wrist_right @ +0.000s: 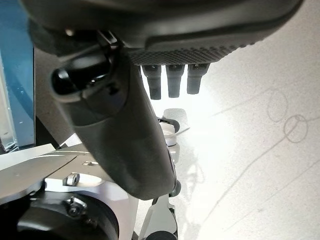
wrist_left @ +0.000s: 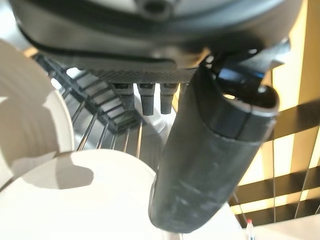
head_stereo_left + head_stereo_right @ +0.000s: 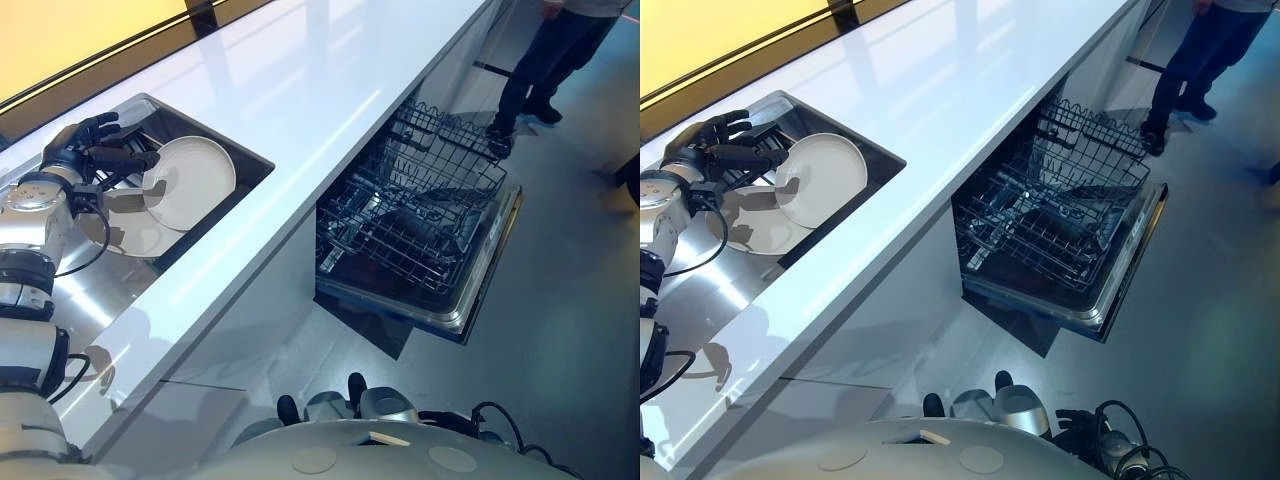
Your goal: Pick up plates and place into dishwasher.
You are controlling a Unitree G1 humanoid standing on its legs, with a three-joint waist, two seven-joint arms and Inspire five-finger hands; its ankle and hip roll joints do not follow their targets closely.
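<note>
A white plate [image 3: 192,180] leans upright in the sink [image 3: 252,166], its rim clear of my left hand's fingertips. A second white plate [image 3: 135,232] lies flat on the sink floor beside it. My left hand [image 3: 88,148] hovers over the sink's far-left side, open, with straight fingers reaching toward the leaning plate. In the left wrist view its thumb [image 2: 210,165] stands out above one plate [image 2: 75,200], with the other plate [image 2: 25,115] alongside. My right hand [image 1: 125,130] hangs low over the floor, open and holding nothing. The dishwasher [image 3: 480,290] stands open to the right, under the counter.
Both dishwasher racks [image 3: 410,215] are pulled out over the lowered door. A wire dish rack [image 2: 100,115] sits behind the plates in the sink. The long white counter [image 3: 300,90] runs between sink and dishwasher. A person [image 3: 550,50] stands beyond the dishwasher.
</note>
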